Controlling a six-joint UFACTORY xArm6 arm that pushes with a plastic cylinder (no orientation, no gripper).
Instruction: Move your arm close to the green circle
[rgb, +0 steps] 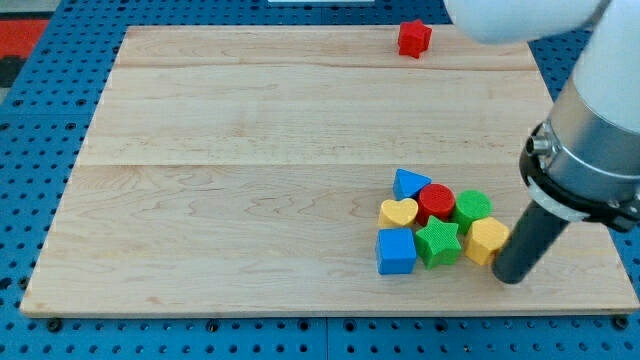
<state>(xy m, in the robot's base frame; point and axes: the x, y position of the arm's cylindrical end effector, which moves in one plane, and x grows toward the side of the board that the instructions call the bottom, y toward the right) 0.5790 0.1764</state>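
Eight blocks are sitting on the bench (250, 200) right now. Two are showing red: a red circle (436, 203) and a red star-like block (414, 38). Two are showing green: a green circle (472, 208) and a green star (438, 243). Two blue are lying there: a blue triangle (408, 184) and a blue cube (396, 251). Two yellow: a yellow heart (398, 212) and a yellow hexagon (487, 240).

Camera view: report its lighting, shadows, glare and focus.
Camera view: lighting is even and diffuse across the wooden board; no glare on the wood; the clustered blocks, such as the green circle, cast only faint, short shadows; block edges and my tip look sharp, while the pale arm housing at the view's top right is bright and nearly featureless.
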